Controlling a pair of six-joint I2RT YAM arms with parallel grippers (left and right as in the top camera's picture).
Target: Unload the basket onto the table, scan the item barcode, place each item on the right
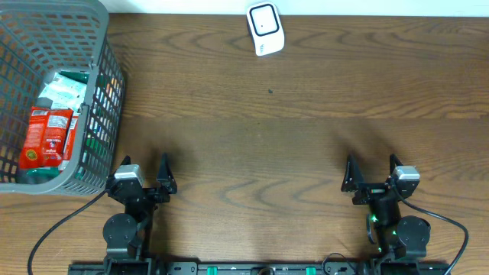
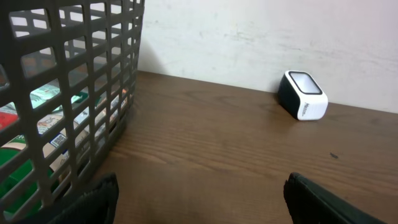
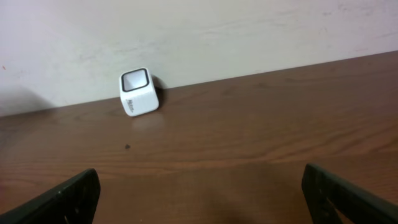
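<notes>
Grey basket [image 1: 107, 114] at my left holds the packets [image 1: 47, 136], none taken yet; the scanner [image 1: 265, 28] sits at the far edge. My left claw [image 1: 145, 162] and right claw [image 1: 372, 163] gape empty, so reaching in for one comes next, I judge.

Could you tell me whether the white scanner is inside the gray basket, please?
No, the white scanner sits on the wooden table by the far edge, apart from the gray basket.
</notes>
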